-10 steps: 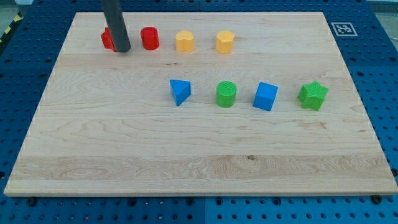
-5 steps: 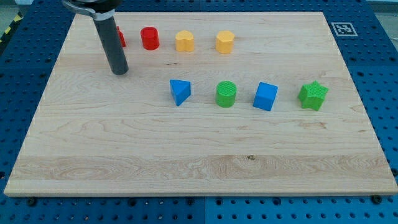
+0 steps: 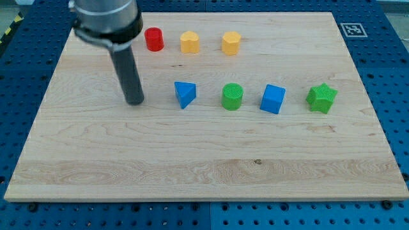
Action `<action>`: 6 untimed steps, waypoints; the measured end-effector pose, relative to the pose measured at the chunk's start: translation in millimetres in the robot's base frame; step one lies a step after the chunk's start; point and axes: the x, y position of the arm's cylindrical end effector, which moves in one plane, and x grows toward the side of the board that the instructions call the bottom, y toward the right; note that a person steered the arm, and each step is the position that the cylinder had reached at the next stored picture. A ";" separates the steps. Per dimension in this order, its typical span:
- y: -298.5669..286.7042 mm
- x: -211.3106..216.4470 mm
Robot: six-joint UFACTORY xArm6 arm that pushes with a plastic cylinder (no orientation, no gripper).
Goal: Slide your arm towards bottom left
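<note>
Pale wood is what you're mostly looking at here: a board (image 3: 192, 153) with a light grain, plus a small dark knot toward the view's bottom, right of centre. It sits on a blue pegboard-style table (image 3: 390, 96) dotted with holes, which shows on every side of the board. There's a black-and-white marker tag (image 3: 353, 29) at the board's top right corner, and a bit of yellow-black striped tape (image 3: 9, 29) at the view's far top left.

My tip (image 3: 135, 101) is down on the wood in the left half, just left of the blue triangle (image 3: 185, 94) with a clear gap between them, touching no block. The rod rises from there up and to the left into the arm's dark collar, which covers the board's top left corner. There's no gripper on this rig, just the rod, so there's nothing to call wide or narrow.

Top row, left to right: red cylinder (image 3: 153, 39), yellow block (image 3: 189, 43), yellow hexagon (image 3: 231, 43). Middle row, right of my tip: the blue triangle, green cylinder (image 3: 232, 96), blue cube (image 3: 273, 99), green star (image 3: 321, 98). All are well spaced, none touching.
</note>
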 end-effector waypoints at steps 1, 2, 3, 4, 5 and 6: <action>0.0 52.5; 0.0 55.5; -0.1 55.6; -30.0 59.3; -68.7 62.5; -76.6 63.1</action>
